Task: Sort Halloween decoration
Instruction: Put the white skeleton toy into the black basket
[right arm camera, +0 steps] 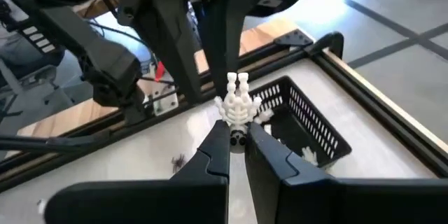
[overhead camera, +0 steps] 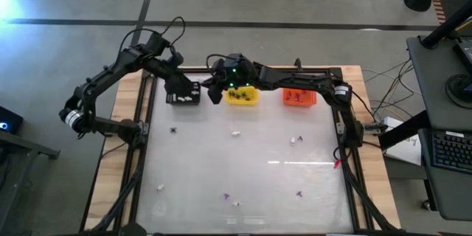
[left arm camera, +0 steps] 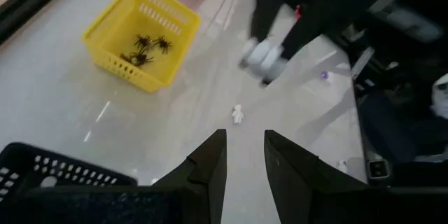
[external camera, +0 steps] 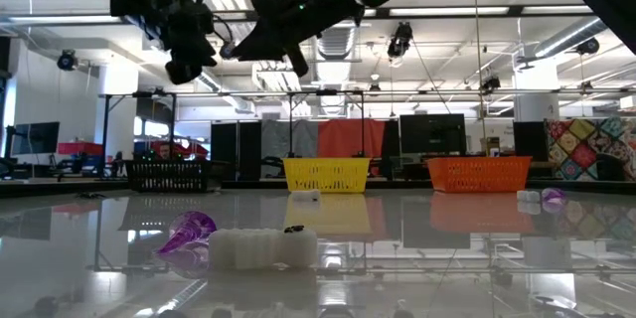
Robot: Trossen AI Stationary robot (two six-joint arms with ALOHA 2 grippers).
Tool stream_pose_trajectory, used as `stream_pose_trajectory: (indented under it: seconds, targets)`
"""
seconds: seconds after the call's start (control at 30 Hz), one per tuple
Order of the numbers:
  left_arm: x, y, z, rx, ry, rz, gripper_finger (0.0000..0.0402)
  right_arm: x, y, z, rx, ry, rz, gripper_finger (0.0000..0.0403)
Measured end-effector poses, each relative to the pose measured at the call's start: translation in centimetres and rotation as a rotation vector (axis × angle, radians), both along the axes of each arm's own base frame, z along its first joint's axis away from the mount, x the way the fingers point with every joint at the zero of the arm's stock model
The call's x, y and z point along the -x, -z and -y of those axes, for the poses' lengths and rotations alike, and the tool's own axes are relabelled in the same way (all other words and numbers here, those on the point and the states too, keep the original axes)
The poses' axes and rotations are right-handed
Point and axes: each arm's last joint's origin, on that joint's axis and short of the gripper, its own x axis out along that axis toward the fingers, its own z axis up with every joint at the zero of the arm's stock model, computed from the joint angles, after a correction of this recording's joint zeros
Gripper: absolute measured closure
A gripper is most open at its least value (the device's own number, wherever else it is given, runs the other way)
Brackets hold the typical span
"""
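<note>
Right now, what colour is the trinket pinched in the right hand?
White: a small skeleton figure in the right hand, clearest in the right wrist view.

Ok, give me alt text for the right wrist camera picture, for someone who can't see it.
The right gripper is shut on a small white skeleton, holding it up beside the black basket, which has white bits in it. The left arm reaches in behind, and a tiny black spider lies on the table.

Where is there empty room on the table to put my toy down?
The widest bare patch is mid-table, between the white bit below the yellow basket and the purple bits near the front edge. It is crowded along the back, where the black basket, yellow basket, orange basket and both arms sit.
</note>
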Motion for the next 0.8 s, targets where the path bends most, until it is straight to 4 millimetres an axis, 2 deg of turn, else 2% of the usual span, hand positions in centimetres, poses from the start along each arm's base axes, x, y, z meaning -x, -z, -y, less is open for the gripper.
stream_pose_trajectory:
  seconds: [0.13, 0.3, 0.43, 0.57, 0.8]
  targets:
    - [0.3, 0.3, -0.7, 0.013, -0.019, 0.008, 0.0322, -0.8, 0.9, 0.6, -0.003, -0.002, 0.001, 0.0390]
    - [0.3, 0.5, -1.0, 0.050, -0.012, 0.036, 0.0322, -2.0, 0.2, 1.2, 0.021, -0.010, 0.043, 0.0390]
    - [0.2, 0.5, -1.1, 0.057, 0.000, 0.056, 0.0322, -3.2, 0.0, 1.6, 0.018, -0.017, 0.000, 0.0390]
    - [0.3, 0.5, -1.1, 0.040, -0.012, 0.043, 0.0322, -4.0, 0.6, 1.9, 0.006, -0.031, -0.083, 0.0390]
    - [0.7, 0.7, -1.5, -0.036, -0.094, -0.070, 0.0322, -5.4, 1.4, 1.9, -0.006, -0.050, -0.119, 0.0390]
